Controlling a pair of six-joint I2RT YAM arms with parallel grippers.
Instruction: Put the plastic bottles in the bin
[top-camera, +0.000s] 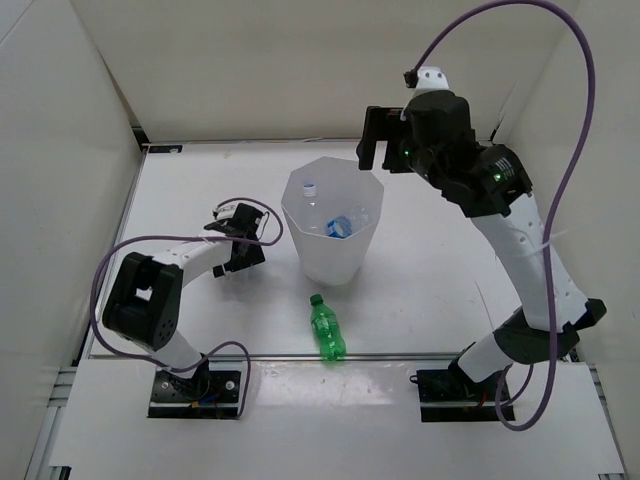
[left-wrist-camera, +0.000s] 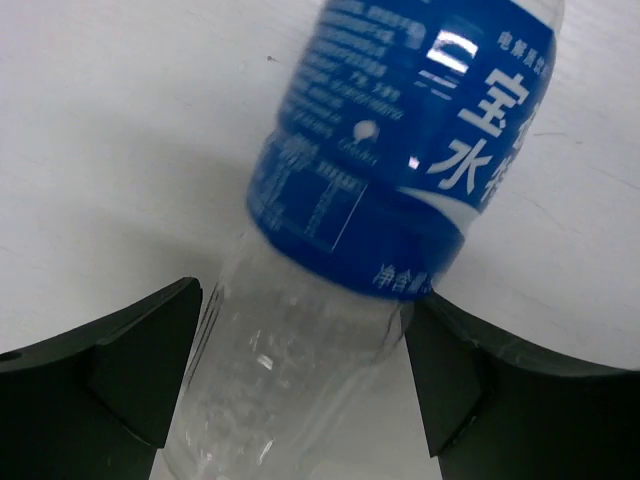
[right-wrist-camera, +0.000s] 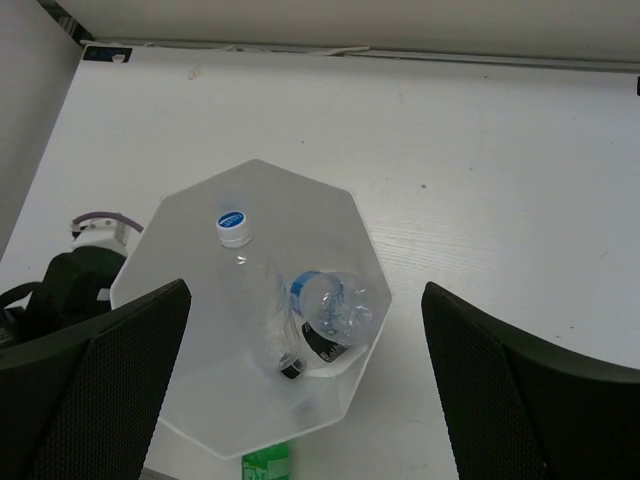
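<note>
The white faceted bin (top-camera: 325, 262) stands mid-table. It holds a clear bottle with a white cap (right-wrist-camera: 232, 227), a blue-labelled bottle (right-wrist-camera: 335, 305) and a black-capped one (right-wrist-camera: 290, 370). A green bottle (top-camera: 327, 327) lies on the table in front of the bin. My left gripper (top-camera: 240, 238) is low, left of the bin. In the left wrist view it (left-wrist-camera: 305, 350) is still wide open but closing on a clear bottle with a blue label (left-wrist-camera: 400, 150), the fingers on either side of its clear body close over the table. My right gripper (top-camera: 372, 140) hangs open and empty above the bin's far rim (right-wrist-camera: 255, 162).
White walls enclose the table on the left, back and right. A metal rail (top-camera: 420, 354) runs along the near edge by the arm bases. The green bottle's end also shows in the right wrist view (right-wrist-camera: 268, 465), below the bin.
</note>
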